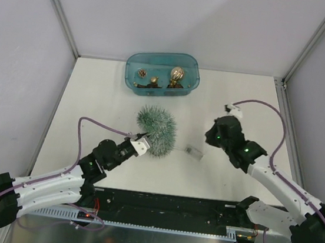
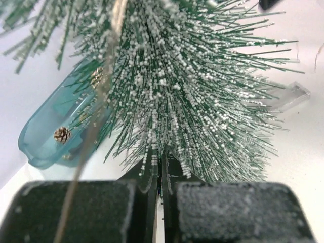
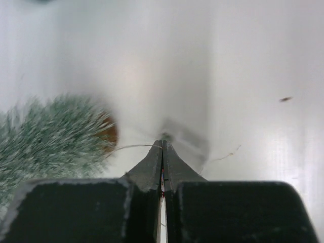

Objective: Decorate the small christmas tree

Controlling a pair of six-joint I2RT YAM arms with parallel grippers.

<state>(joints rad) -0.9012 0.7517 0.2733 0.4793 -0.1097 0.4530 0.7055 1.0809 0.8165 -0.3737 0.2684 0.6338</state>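
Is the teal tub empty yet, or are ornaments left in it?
Not empty. The top view shows a gold ball, a small pine cone and a darker ornament lying inside the teal tub.

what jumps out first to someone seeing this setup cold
A small christmas tree stands upright mid-table, frosted green, with the left gripper pinched shut on its bristles. Behind it at the far edge sits a teal tub holding a gold bauble and a pinecone.
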